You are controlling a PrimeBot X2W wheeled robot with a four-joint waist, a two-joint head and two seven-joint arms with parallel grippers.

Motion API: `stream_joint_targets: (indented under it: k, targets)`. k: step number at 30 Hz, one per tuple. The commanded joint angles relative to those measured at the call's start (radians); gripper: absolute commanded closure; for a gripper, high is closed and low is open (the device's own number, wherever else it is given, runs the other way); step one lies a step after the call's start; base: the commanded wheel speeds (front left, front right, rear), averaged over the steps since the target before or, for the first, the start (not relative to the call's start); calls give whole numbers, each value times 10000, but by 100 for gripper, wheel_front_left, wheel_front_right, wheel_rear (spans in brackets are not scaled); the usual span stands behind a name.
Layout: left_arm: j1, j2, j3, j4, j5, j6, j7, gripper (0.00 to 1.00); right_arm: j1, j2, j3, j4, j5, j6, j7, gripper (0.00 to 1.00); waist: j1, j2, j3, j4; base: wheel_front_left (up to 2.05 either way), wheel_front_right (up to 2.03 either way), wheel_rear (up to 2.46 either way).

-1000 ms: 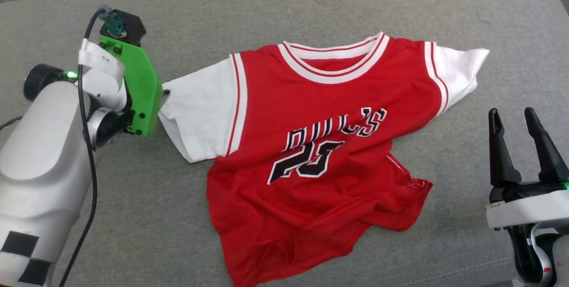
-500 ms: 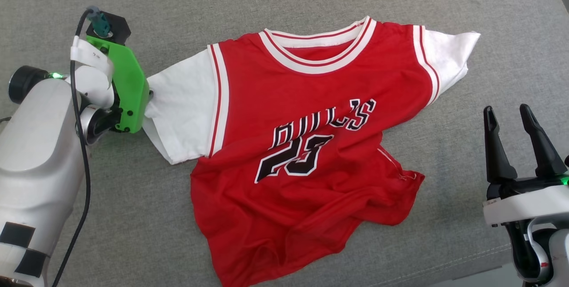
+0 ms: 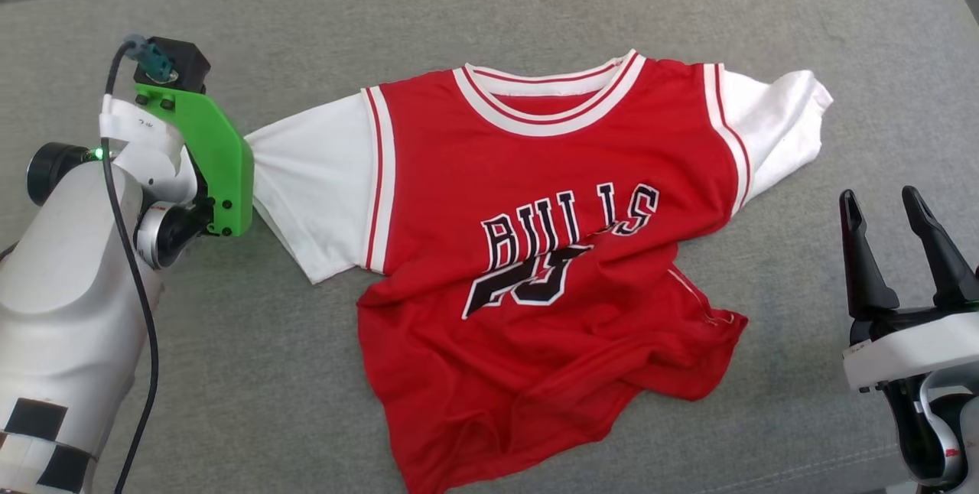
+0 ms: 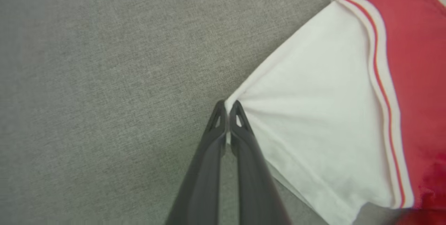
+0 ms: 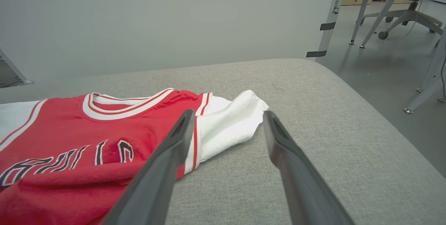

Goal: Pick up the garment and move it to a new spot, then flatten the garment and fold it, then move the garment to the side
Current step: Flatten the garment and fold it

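Red jersey T-shirt (image 3: 535, 188) with white short sleeves and black "BULLS 23" print lies chest-up on the grey fabric-covered table (image 3: 489, 12), with its striped collar at 12 o'clock and its rumpled hem at 6 o'clock. Left tool (image 4: 227, 108), at the shirt's 9 o'clock beneath a green wrist bracket (image 3: 222, 165), has its two dark fingers pressed together on the edge of one white sleeve, which fans into creases from the pinch. Right tool (image 3: 879, 199), at the shirt's 4 o'clock and clear of the cloth, stands with its fingers apart.
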Motion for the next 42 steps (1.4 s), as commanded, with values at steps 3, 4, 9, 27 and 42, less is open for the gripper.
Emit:
stream_joint_targets:
  k: [3,4,9,27,42]
  targets:
    - [383,126,199,-277,-116,266,-375,100,41,-183,4,18,-6,-7,362,0,0,0,-438,452,0,0,0]
    - [481,168,250,-381,-142,321,-449,100,40,-236,-2,10,-7,-7,487,0,0,0,-486,515,0,0,0]
    - [1448,258,737,-1525,-804,501,-703,100,-8,-668,5,-65,91,-7,1754,0,0,0,-701,837,0,0,0]
    - [4149,677,846,-8056,-849,2618,294,100,-3755,-2882,-311,865,1591,-7,10234,0,0,0,679,2022,0,0,0]
    - [3588,499,567,-8933,-537,2803,463,100,-6078,-3680,522,3511,938,-7,10444,0,0,0,2023,2953,0,0,0]
